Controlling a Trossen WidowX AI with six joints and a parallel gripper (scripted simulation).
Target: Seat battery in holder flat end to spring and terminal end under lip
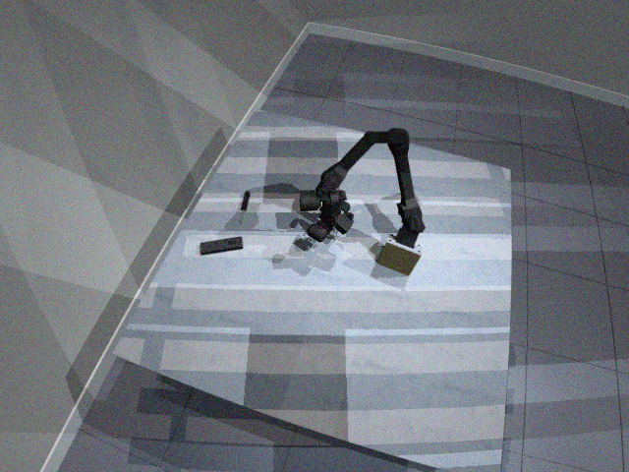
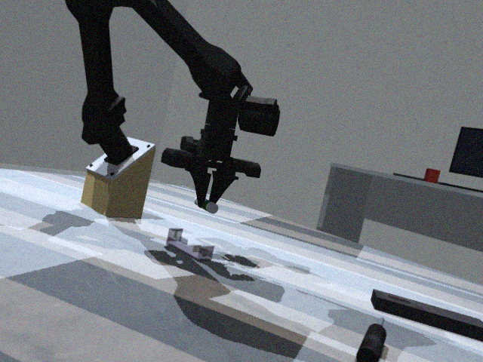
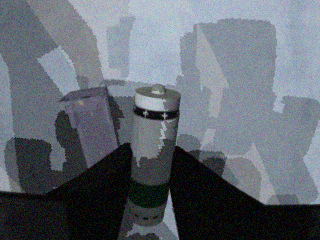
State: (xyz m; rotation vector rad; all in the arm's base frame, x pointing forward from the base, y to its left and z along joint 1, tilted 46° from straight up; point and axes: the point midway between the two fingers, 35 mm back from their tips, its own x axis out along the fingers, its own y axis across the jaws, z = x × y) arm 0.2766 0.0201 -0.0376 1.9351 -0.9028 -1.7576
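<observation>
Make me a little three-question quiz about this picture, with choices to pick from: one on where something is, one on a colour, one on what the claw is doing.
1. Where is the small purple-grey battery holder?
A. On the tan wedge block
B. On the striped surface, below the raised gripper
C. On the grey bench

2. What colour is the band near the flat end of the grey cylindrical battery?
A. Green
B. Red
C. Yellow

3. What is the black two-fingered gripper doing?
A. Open, empty
B. Shut on the battery, lifted off the surface
C. Pressing the battery into the holder

Answers: B, the exterior view shows the holder lying under the gripper; A, the wrist view shows green; B, the fingers clamp the battery in the air.
</observation>
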